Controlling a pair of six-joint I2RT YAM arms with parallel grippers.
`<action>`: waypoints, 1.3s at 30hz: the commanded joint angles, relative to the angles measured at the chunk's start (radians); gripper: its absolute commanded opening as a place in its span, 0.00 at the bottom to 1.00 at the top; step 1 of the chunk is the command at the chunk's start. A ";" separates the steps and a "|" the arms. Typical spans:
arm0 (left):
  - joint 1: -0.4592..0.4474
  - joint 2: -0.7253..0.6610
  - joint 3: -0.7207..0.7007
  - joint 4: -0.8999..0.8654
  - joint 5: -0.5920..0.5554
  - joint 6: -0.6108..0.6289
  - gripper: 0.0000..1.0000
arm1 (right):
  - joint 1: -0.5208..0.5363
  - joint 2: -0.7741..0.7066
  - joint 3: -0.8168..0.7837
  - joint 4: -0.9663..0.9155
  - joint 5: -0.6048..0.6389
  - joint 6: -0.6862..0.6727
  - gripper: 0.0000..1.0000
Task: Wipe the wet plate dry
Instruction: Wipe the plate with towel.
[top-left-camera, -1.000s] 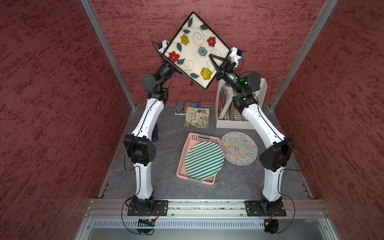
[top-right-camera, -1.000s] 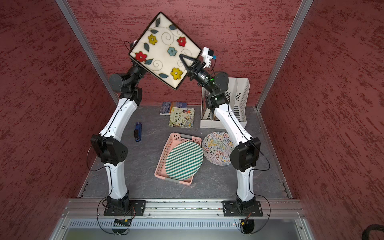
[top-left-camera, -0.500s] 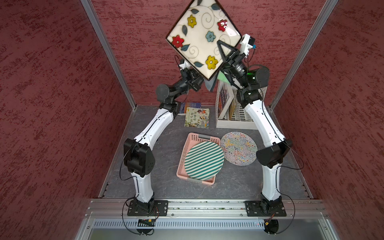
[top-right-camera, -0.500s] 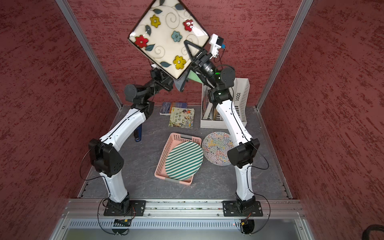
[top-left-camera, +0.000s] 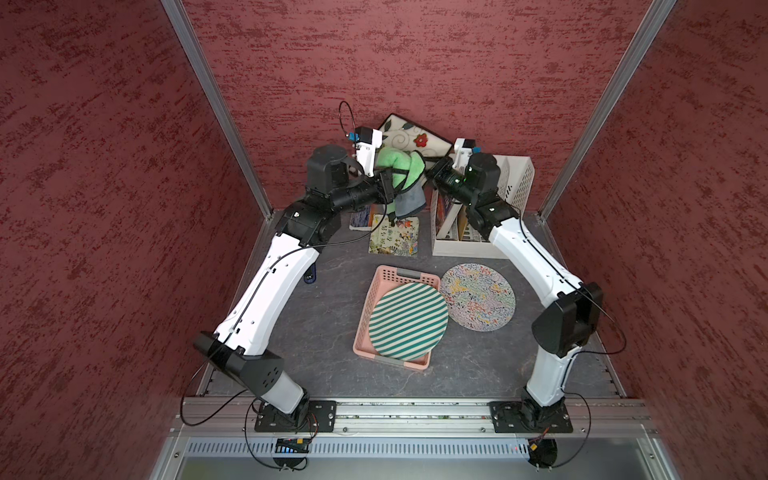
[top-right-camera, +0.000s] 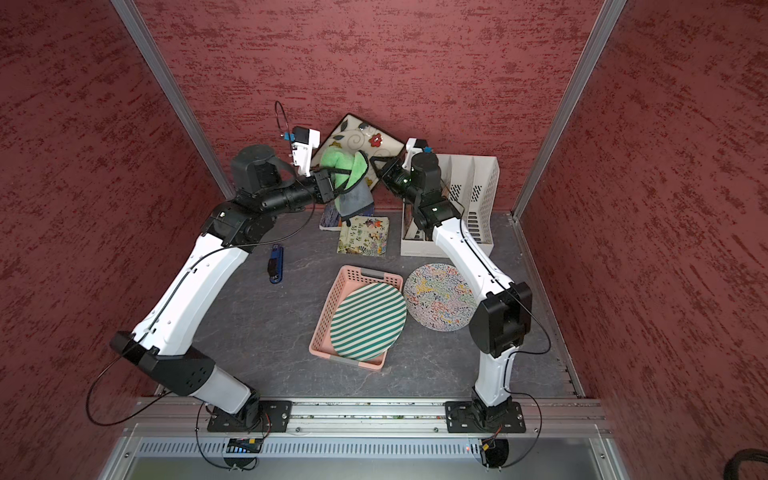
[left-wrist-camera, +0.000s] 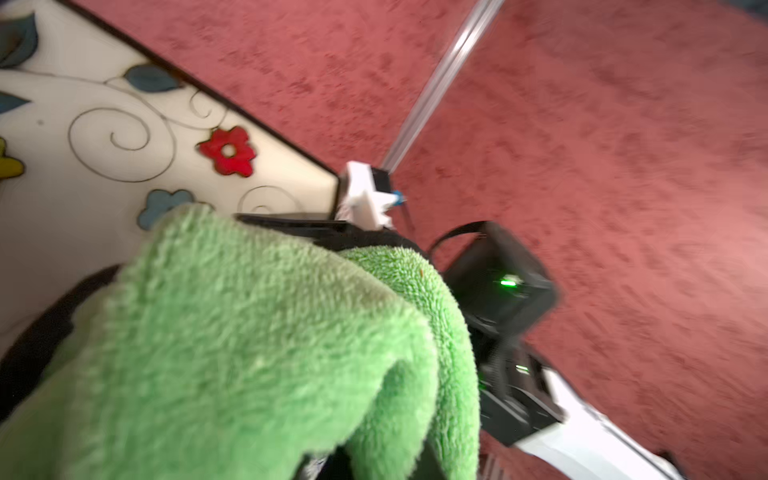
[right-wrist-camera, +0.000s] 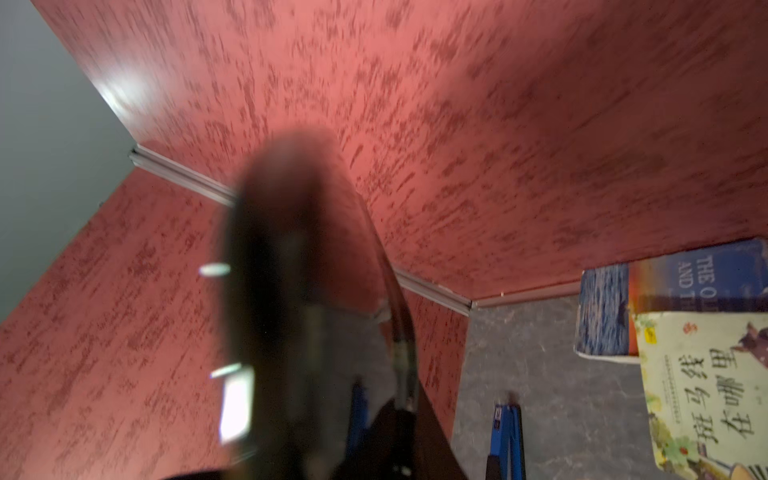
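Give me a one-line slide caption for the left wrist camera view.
Left wrist view: green towel in front of the square floral plate, whose edge the right gripper clamps, red wall behind.

This is a robot test cell in a lab, dressed with household props. Two arms (top-left-camera: 270, 291) are bolted to an aluminium rail (top-left-camera: 415, 411) along the bench's near edge. Red textured wall panels (top-left-camera: 415, 62) meet at aluminium posts (top-left-camera: 216, 104). The grey stone-look bench (top-left-camera: 324, 332) carries a striped plate (top-left-camera: 408, 322), books (top-left-camera: 395, 239), a pink basket (top-left-camera: 407, 274) and a white file rack (top-left-camera: 515, 183).
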 joint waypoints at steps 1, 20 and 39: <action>0.025 0.090 0.019 -0.245 -0.245 0.123 0.00 | 0.016 -0.092 0.089 0.278 -0.036 -0.016 0.00; 0.123 0.174 0.085 -0.240 0.394 0.127 0.00 | 0.038 -0.114 0.044 0.360 -0.165 -0.002 0.00; 0.477 -0.155 -0.273 0.097 0.205 -0.305 0.00 | -0.213 -0.631 -0.705 0.199 0.132 0.043 0.00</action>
